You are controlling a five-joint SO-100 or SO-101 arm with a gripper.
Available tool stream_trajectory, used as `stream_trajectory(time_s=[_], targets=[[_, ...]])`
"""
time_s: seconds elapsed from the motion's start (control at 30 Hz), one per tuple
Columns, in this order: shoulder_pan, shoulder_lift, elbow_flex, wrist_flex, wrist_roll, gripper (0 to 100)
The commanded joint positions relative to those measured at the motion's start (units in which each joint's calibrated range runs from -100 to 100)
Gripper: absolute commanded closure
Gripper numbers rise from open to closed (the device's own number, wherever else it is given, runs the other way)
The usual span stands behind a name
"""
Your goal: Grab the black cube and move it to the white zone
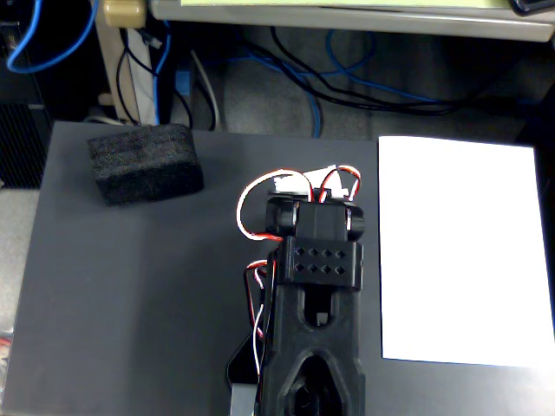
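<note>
The black cube (146, 163) is a rough foam block lying on the dark grey board (130, 295) at its far left corner in the fixed view. The white zone (464, 251) is a tall white paper sheet on the right side of the board, with nothing on it. The black robot arm (316, 303) sits folded at the bottom middle, between the block and the sheet, with red, white and black wires around its joint. The gripper's fingers are hidden under the folded arm. The arm is well apart from the block and touches neither it nor the sheet.
Behind the board's far edge lie blue and black cables (347, 78) on the floor, a pale desk edge (347, 17) runs along the top, and a white table leg (117, 61) stands at the top left.
</note>
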Motion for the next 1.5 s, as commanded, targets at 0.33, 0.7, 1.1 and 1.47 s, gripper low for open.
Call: stream_trajectory(time_s=[0.33,0.7,1.1,1.47], targets=[[0.5,0.2,0.0,-0.4,0.3,99],[-0.2,1.3,-21.7,7.0,0.0,98],[-22.4,31.4,-76.5,25.9,-0.6,98],[-39.9,58.7,-71.5,21.9,1.2,98]])
